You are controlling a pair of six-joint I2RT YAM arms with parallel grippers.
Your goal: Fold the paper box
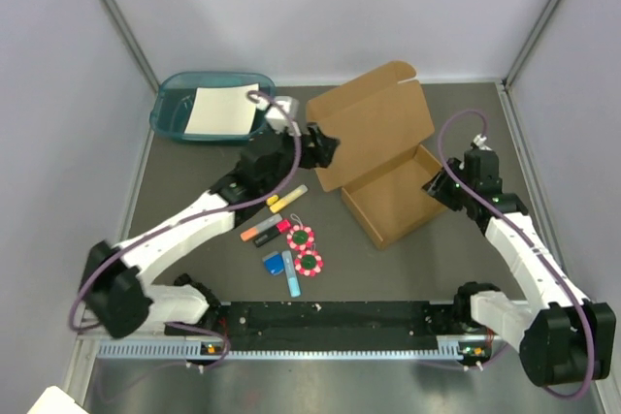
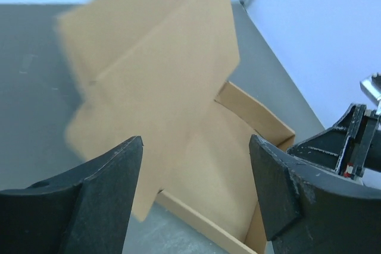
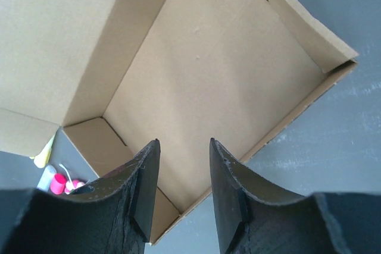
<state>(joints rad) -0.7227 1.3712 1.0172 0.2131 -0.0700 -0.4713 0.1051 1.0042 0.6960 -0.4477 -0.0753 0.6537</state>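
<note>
the left gripper [image 1: 322, 147], jaws spread wide and empty, faces the raised lid [image 1: 374, 128] of the paper box [image 1: 393, 203]. the box sits mid-table, its hinge running near-left to far-right. the right gripper [image 1: 439, 186], jaws slightly apart, hovers over the box's right wall.

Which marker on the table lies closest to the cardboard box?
The yellow marker, rearmost of the cluster; the orange marker and the others lie farther from the paper box.
</note>
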